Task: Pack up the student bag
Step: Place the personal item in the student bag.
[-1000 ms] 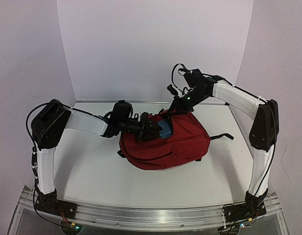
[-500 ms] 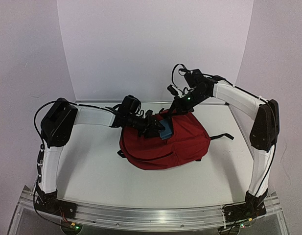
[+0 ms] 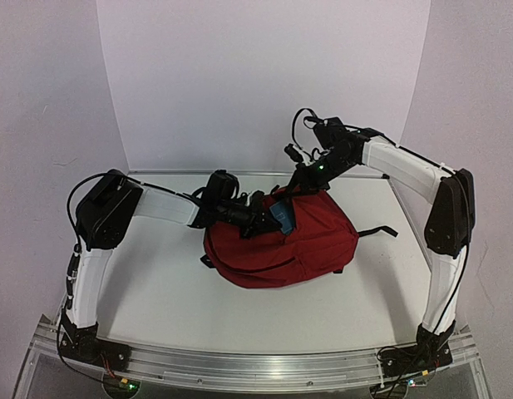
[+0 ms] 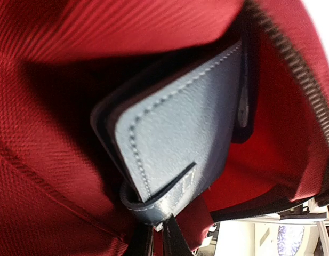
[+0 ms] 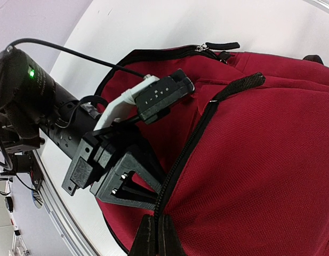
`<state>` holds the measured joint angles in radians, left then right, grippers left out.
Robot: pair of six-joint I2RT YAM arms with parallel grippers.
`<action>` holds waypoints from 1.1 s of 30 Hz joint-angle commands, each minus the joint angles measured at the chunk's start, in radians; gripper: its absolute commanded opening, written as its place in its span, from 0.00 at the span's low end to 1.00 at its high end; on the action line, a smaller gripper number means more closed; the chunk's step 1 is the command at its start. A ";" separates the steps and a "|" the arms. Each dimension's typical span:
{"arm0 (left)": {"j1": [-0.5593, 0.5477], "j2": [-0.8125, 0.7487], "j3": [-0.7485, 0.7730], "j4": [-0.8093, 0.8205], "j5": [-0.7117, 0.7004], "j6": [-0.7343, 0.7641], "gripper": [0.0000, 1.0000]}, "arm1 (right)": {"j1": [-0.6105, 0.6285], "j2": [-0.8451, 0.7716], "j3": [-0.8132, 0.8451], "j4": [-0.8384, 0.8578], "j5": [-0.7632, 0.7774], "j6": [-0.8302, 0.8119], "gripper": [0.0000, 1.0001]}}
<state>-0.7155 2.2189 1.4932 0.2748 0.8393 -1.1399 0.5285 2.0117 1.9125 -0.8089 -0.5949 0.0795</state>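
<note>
The dark red student bag (image 3: 281, 245) lies in the middle of the table. My left gripper (image 3: 263, 218) is shut on the end of a small blue case (image 3: 281, 217) and holds it in the bag's open mouth. In the left wrist view the blue case (image 4: 180, 128) sits between red fabric walls (image 4: 52, 133), with the gripper (image 4: 158, 230) pinching its lower end. My right gripper (image 3: 291, 189) is shut on the bag's zipper edge and holds the opening up. In the right wrist view the gripper (image 5: 156, 226) clamps the zipper edge (image 5: 191, 144), and the left gripper (image 5: 127, 178) reaches into the bag (image 5: 260, 160).
A black strap (image 3: 377, 233) trails from the bag's right side onto the white table (image 3: 156, 283). White walls close the back and sides. An aluminium rail (image 3: 256, 366) runs along the near edge.
My left arm has reached further right, carrying the blue case deeper into the bag's opening. The right arm has held still on the zipper edge.
</note>
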 commanded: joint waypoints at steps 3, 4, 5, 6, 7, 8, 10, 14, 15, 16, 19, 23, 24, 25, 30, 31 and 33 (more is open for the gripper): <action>-0.007 -0.065 -0.013 0.188 0.035 -0.044 0.00 | 0.013 -0.068 0.006 0.037 -0.055 -0.003 0.00; -0.007 -0.059 -0.006 0.222 0.049 -0.060 0.00 | 0.014 -0.068 0.007 0.037 -0.060 -0.003 0.00; -0.007 -0.055 0.002 0.259 0.060 -0.069 0.00 | 0.013 -0.068 0.008 0.037 -0.061 -0.003 0.00; -0.007 -0.051 0.013 0.273 0.066 -0.070 0.00 | 0.013 -0.069 0.009 0.036 -0.063 -0.005 0.00; -0.007 -0.048 0.028 0.280 0.073 -0.068 0.00 | 0.014 -0.069 0.009 0.036 -0.065 -0.006 0.00; -0.007 -0.042 0.048 0.283 0.082 -0.065 0.00 | 0.015 -0.071 0.008 0.036 -0.069 -0.007 0.00; -0.007 -0.016 0.092 0.287 0.097 -0.068 0.00 | 0.017 -0.074 0.005 0.037 -0.074 -0.007 0.00; -0.009 0.066 0.194 0.317 0.121 -0.105 0.00 | 0.024 -0.073 0.012 0.037 -0.086 -0.002 0.00; -0.009 0.093 0.221 0.322 0.123 -0.115 0.00 | 0.025 -0.071 0.016 0.037 -0.090 0.002 0.00; -0.009 0.116 0.243 0.327 0.124 -0.124 0.00 | 0.026 -0.069 0.021 0.037 -0.094 0.004 0.00; -0.009 0.180 0.286 0.337 0.120 -0.153 0.00 | 0.028 -0.065 0.029 0.039 -0.102 0.013 0.00; -0.009 0.202 0.283 0.291 0.089 -0.141 0.00 | 0.032 -0.068 0.024 0.040 -0.109 0.019 0.00; -0.009 0.202 0.275 0.257 0.079 -0.129 0.00 | 0.032 -0.070 0.021 0.040 -0.110 0.018 0.00; -0.009 0.200 0.268 0.226 0.066 -0.115 0.00 | 0.031 -0.071 0.019 0.041 -0.111 0.017 0.00; -0.009 0.191 0.271 0.012 0.024 -0.016 0.04 | 0.031 -0.071 0.009 0.041 -0.109 0.019 0.00; -0.009 0.187 0.260 0.007 0.029 -0.010 0.08 | 0.031 -0.071 0.005 0.041 -0.100 0.016 0.00; -0.008 0.164 0.202 0.042 0.033 -0.017 0.18 | 0.030 -0.071 -0.007 0.040 -0.069 0.005 0.00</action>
<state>-0.7189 2.3833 1.7523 0.4715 0.9783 -1.2086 0.5240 2.0006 1.9111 -0.8055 -0.5824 0.0875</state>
